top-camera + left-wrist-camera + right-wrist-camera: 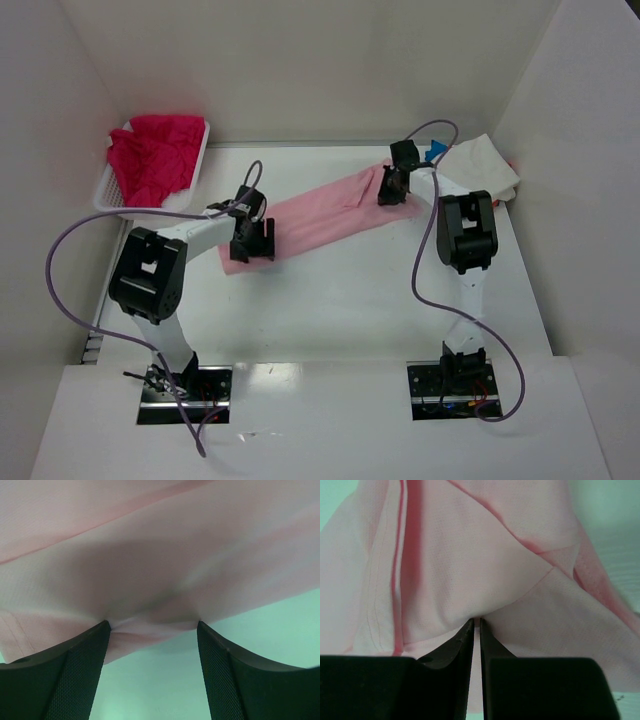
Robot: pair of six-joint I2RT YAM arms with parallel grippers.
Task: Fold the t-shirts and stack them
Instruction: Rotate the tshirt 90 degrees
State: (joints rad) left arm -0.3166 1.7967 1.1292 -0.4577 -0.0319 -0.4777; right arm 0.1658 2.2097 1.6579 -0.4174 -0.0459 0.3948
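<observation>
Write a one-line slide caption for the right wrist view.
Right claw pinching a fold of the light pink t-shirt.

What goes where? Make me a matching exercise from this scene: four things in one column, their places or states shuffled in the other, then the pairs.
Things
1. light pink t-shirt
2. magenta-red t-shirt
3. white t-shirt
4. right gripper

Places or states
A. heaped in the basket at the far left
B. shut on a fold of pink fabric
C. stretched slantwise across the middle of the table
D. lying at the far right, near the wall

Pairs: 1-C, 2-A, 3-D, 4-B
</observation>
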